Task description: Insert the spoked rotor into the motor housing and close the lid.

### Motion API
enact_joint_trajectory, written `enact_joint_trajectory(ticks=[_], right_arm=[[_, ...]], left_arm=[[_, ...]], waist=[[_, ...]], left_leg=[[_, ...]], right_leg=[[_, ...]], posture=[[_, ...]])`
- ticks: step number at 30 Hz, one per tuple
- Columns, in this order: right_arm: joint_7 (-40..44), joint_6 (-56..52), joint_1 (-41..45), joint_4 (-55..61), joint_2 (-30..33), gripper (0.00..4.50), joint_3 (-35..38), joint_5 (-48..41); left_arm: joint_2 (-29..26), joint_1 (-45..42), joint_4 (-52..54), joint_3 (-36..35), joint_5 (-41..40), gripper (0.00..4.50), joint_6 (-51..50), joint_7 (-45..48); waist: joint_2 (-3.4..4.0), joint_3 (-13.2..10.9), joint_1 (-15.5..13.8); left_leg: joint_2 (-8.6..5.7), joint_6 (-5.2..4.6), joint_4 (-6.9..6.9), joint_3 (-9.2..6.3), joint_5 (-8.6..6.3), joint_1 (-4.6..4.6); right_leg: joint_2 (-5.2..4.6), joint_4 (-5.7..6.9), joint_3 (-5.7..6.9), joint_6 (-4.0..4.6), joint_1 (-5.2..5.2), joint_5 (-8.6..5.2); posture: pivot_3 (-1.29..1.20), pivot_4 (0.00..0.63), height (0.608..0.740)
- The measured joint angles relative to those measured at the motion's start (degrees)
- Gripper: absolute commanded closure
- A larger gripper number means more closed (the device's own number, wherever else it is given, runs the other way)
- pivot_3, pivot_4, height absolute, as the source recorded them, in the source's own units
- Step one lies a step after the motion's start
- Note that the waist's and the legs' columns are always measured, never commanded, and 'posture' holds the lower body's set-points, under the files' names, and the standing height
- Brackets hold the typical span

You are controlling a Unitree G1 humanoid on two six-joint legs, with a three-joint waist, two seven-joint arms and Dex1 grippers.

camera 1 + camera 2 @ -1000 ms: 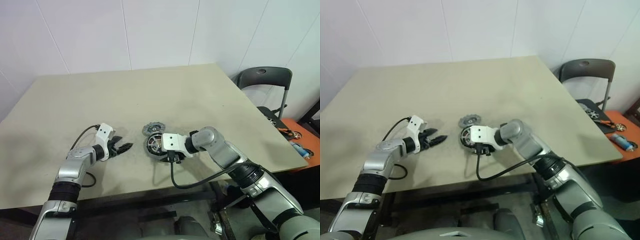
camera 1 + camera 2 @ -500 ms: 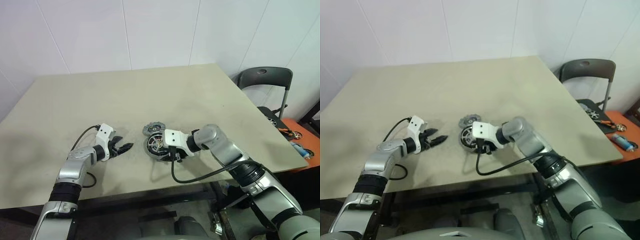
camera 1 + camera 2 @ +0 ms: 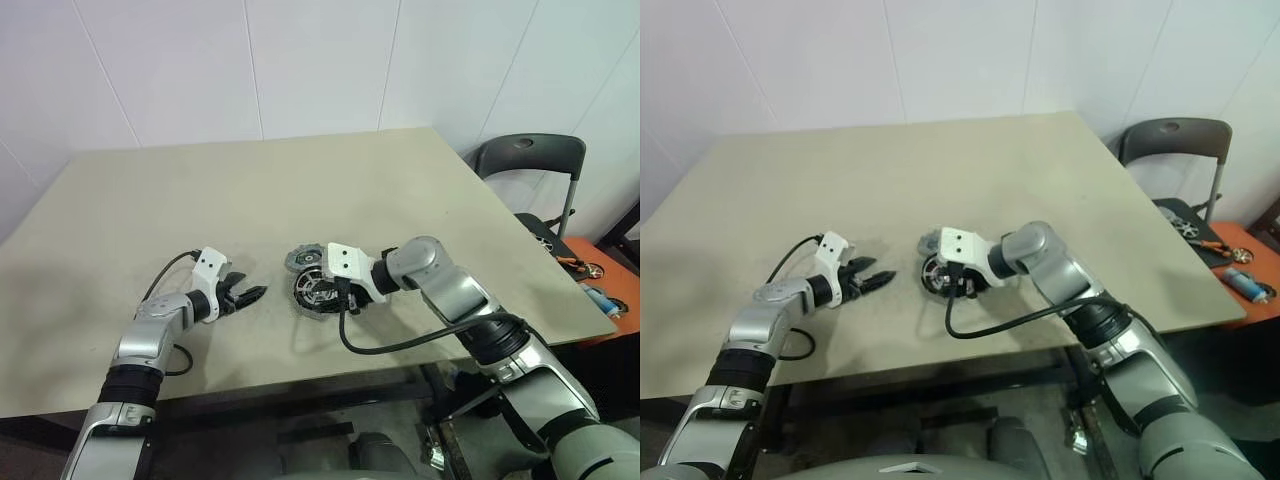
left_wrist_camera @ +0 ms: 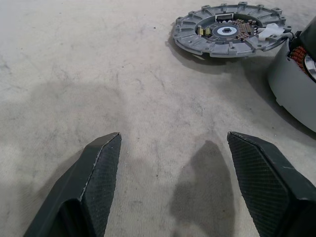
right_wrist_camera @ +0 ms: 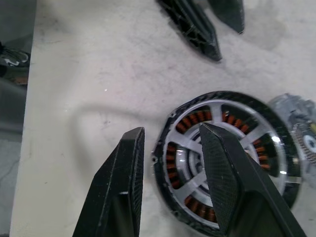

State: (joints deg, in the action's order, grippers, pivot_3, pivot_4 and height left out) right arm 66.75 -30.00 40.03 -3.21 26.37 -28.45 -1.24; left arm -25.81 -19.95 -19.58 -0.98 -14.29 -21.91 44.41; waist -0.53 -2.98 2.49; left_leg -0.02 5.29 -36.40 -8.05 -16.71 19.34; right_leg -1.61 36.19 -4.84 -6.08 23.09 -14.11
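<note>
Now: motor housing [image 3: 318,294] sits near the table's [image 3: 300,190] front edge, the spoked rotor [image 5: 224,158] seemingly down inside it, copper windings showing between the spokes. Lid [image 4: 229,29] lies flat on the table at about 11 o'clock from the housing, just beside it.

Right gripper [image 5: 173,163] hovers over the housing, fingers partly apart, one finger across the rotor, the other outside the rim (nothing held, as far as I can judge).

Left gripper [image 3: 247,294] at 9 o'clock, wide and empty, low over the table.

Judgement: confirm the rotor is seated level, then take the lid by its rim and lower it centred.
</note>
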Motion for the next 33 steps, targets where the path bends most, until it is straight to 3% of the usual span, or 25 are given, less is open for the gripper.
enact_joint_trajectory(ticks=[10, 14, 28, 32, 33], right_arm=[[-0.76, 1.29, -0.32, -0.35, -0.07, 2.65, -0.32, 1.09], [-1.3, 2.46, -0.63, -1.26, -0.25, 3.53, -0.55, 2.16], [-1.08, 2.96, -1.18, -2.2, -0.48, 3.53, -1.35, 3.23], [-0.8, 3.3, -1.56, -2.19, -0.48, 4.43, -2.17, 3.24], [-0.67, 3.76, -1.61, -2.04, -0.41, 4.47, -2.14, 3.22]], left_arm=[[0.0, 0.12, 0.07, 0.05, 0.06, 0.86, 0.23, -0.65], [0.0, 0.47, 0.53, 0.08, 0.07, 0.86, 0.32, -0.79], [0.0, 1.1, 1.2, 0.04, 0.05, 0.86, 0.56, -1.11], [0.0, 1.15, 1.25, 0.03, 0.05, 0.86, 0.56, -1.15], [0.0, 1.19, 1.24, 0.0, 0.05, 0.86, 0.54, -1.17]], waist=[[0.0, 0.0, 0.01], [0.0, 0.0, 0.02], [0.0, 0.0, 0.03], [0.0, 0.0, 0.04], [0.0, 0.0, 0.07]], left_leg=[[0.0, 0.0, 0.0, 0.0, 0.0, 0.0], [0.0, 0.0, 0.0, 0.0, 0.0, 0.0], [0.0, 0.0, 0.02, 0.0, 0.0, -0.01], [0.0, 0.0, 0.02, 0.0, 0.0, -0.01], [0.0, 0.0, 0.02, 0.0, 0.0, -0.02]], right_leg=[[0.0, 0.0, 0.0, 0.0, 0.0, 0.0], [0.0, 0.0, 0.0, 0.0, 0.0, 0.0], [0.0, 0.0, 0.0, 0.0, 0.0, 0.0], [0.0, 0.0, 0.0, 0.0, 0.0, 0.0], [0.0, 0.0, 0.0, 0.0, 0.0, 0.0]], posture=[[0.0, 0.0, 0.74], [0.0, 0.0, 0.74], [0.0, 0.0, 0.74], [0.0, 0.0, 0.74], [0.0, 0.0, 0.74]])
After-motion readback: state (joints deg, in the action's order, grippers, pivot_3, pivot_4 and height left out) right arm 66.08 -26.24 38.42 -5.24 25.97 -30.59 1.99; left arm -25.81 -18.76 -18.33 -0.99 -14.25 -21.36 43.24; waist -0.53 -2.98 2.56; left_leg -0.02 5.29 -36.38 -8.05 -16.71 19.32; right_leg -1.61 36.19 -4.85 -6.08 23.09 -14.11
